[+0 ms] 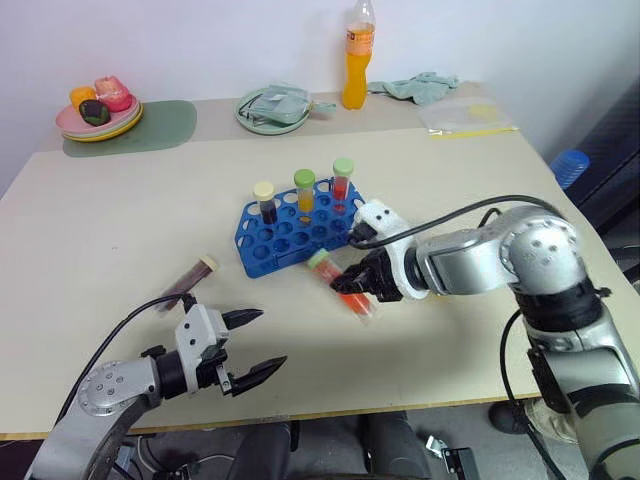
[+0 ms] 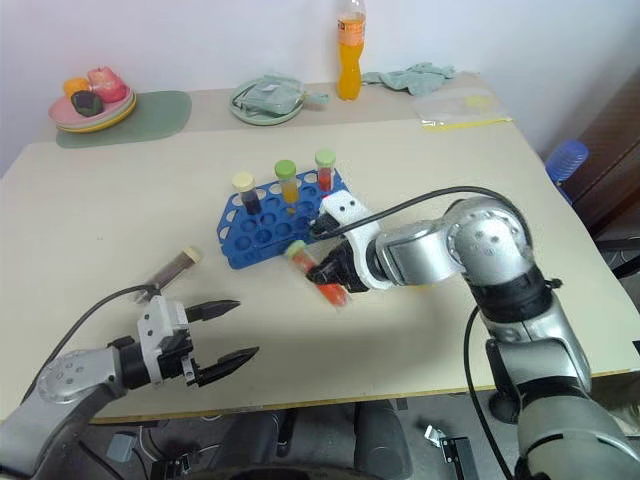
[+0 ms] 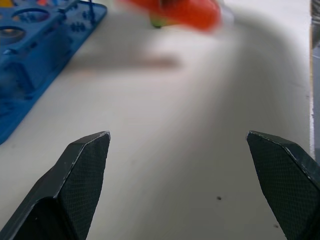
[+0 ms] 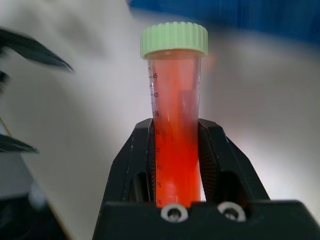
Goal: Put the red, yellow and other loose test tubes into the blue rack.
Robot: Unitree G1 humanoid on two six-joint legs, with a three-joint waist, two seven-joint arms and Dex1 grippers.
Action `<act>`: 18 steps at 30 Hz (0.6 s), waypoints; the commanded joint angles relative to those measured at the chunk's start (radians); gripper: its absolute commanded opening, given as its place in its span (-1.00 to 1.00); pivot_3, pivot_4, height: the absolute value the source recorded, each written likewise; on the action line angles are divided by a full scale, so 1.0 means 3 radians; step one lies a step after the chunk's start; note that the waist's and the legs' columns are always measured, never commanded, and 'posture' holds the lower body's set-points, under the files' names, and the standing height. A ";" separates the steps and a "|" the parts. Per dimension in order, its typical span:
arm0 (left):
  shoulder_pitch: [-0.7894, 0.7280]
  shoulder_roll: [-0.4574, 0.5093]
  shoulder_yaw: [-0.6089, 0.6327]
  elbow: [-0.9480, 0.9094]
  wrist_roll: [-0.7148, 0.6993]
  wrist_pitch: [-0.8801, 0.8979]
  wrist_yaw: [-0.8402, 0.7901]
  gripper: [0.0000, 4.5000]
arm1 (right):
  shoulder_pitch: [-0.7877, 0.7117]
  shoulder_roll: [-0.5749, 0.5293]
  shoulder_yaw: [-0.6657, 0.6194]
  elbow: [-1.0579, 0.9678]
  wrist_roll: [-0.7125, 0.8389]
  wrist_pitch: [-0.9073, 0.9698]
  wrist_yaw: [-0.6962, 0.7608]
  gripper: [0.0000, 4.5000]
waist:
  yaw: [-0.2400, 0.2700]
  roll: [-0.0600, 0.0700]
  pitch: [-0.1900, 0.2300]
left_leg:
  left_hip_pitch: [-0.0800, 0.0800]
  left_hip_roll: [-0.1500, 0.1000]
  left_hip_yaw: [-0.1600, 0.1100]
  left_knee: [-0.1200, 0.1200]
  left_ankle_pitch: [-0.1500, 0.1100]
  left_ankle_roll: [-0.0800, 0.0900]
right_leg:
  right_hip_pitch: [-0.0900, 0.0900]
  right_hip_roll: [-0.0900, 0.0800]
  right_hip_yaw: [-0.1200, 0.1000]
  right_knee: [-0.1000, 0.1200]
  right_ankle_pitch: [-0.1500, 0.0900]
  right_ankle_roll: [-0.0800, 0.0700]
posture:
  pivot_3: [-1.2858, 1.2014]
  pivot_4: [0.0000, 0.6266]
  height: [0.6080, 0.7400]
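Blue rack [image 1: 295,228] mid-table on the beige table [image 1: 90,250], loaded with three upright capped tubes [image 1: 304,190]. Just beside its near edge, right gripper [image 1: 352,285] clamped around an orange-red test tube [image 4: 175,135] with pale green cap, printed graduations 45 down to 10 legible along the wall. Nearer the front edge, left gripper [image 1: 255,345] spread wide, grasping nothing. Beyond it, dark tube [image 1: 187,279] lying loose.

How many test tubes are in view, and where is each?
5. Three stand in the blue rack: dark tube, yellow tube, red tube. The orange-red tube is clamped in the right gripper. The brown tube lies on the table.
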State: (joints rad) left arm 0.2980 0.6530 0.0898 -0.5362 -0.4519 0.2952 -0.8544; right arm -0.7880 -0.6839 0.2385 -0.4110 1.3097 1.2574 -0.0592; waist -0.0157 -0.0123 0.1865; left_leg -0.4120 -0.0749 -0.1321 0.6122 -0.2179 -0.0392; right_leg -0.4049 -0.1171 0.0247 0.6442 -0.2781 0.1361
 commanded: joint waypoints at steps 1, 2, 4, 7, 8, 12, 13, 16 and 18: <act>-0.0073 -0.0103 0.0146 0.0076 -0.0078 -0.0085 0.0087 1.00 | 0.0314 -0.0002 0.0000 -0.0294 -0.1375 -0.1604 0.0939 -0.63 | 0.0002 -0.0003 -0.0002 | 0.0000 0.0000 0.0000 0.0001 0.0000 0.0000 | 0.0001 0.0000 -0.0002 0.0000 0.0000 0.0000 | 0.03 -0.52 1.00; -0.0129 -0.0160 0.0160 0.0108 -0.0089 -0.0092 0.0142 1.00 | 0.0422 0.0120 -0.0013 -0.0155 -0.1637 -0.1938 0.0986 -0.63 | 0.0000 -0.0004 -0.0002 | 0.0002 0.0000 0.0000 0.0001 0.0000 0.0000 | 0.0003 0.0001 -0.0002 -0.0002 0.0000 0.0001 | 0.03 -0.52 1.00; -0.0290 -0.0298 0.0189 0.0162 -0.0104 -0.0097 0.0290 1.00 | 0.0572 0.0443 -0.0029 0.0235 -0.2176 -0.2511 0.0824 -0.63 | 0.0001 -0.0006 -0.0003 | 0.0005 0.0001 0.0001 0.0002 0.0000 -0.0001 | 0.0007 0.0001 -0.0002 -0.0002 0.0000 0.0001 | 0.03 -0.52 1.00; -0.0544 -0.0451 0.0202 0.0182 -0.0126 -0.0032 0.0485 1.00 | 0.0729 0.0943 -0.0052 0.0746 -0.2850 -0.3234 0.0563 -0.63 | 0.0004 -0.0005 -0.0003 | 0.0005 0.0000 -0.0001 0.0002 0.0002 -0.0004 | 0.0004 0.0001 0.0000 0.0004 0.0001 0.0000 | 0.03 -0.52 1.00; -0.0609 -0.0490 0.0181 0.0160 -0.0105 -0.0021 0.0543 1.00 | 0.0765 0.1088 -0.0074 0.0876 -0.2997 -0.3408 0.0489 -0.63 | 0.0003 -0.0005 -0.0003 | 0.0005 0.0000 -0.0002 0.0001 0.0002 -0.0005 | 0.0001 0.0001 0.0002 0.0005 0.0001 0.0000 | 0.03 -0.52 1.00; -0.0789 -0.0603 0.0023 0.0014 -0.0053 0.0095 0.0729 1.00 | 0.0884 0.1523 -0.0125 0.1307 -0.3501 -0.3973 0.0275 -0.63 | -0.0003 -0.0005 -0.0002 | 0.0005 -0.0001 -0.0003 -0.0002 0.0005 -0.0009 | -0.0002 0.0001 0.0004 0.0008 0.0002 -0.0001 | 0.03 -0.52 1.00; -0.0811 -0.0612 -0.0009 -0.0014 -0.0045 0.0124 0.0755 1.00 | 0.0900 0.1592 -0.0151 0.1391 -0.3570 -0.4054 0.0259 -0.63 | -0.0007 -0.0004 -0.0002 | 0.0005 -0.0001 -0.0004 -0.0002 0.0005 -0.0009 | -0.0003 0.0001 0.0004 0.0009 0.0002 -0.0001 | 0.03 -0.52 1.00; -0.0871 -0.0604 -0.0082 -0.0112 -0.0047 0.0220 0.0822 1.00 | 0.0942 0.1726 -0.0191 0.1570 -0.3697 -0.4236 0.0320 -0.63 | -0.0006 -0.0004 -0.0002 | 0.0005 -0.0001 -0.0005 -0.0003 0.0005 -0.0010 | -0.0003 0.0003 0.0005 0.0009 0.0002 -0.0001 | 0.03 -0.52 1.00; -0.0893 -0.0585 -0.0093 -0.0146 -0.0060 0.0266 0.0843 1.00 | 0.0956 0.1788 -0.0219 0.1640 -0.3748 -0.4309 0.0372 -0.63 | -0.0007 -0.0004 -0.0002 | 0.0005 -0.0001 -0.0005 -0.0003 0.0006 -0.0010 | -0.0003 0.0003 0.0005 0.0010 0.0002 -0.0001 | 0.03 -0.52 1.00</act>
State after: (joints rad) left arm 0.0398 0.4685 0.0573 -0.5347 -0.4661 0.3687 -0.6079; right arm -0.5030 -0.1610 0.1914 0.0938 0.2011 0.0072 0.0402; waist -0.0178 -0.0135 0.1859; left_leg -0.4105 -0.0752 -0.1335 0.6113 -0.2162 -0.0423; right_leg -0.4056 -0.1163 0.0261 0.6471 -0.2777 0.1357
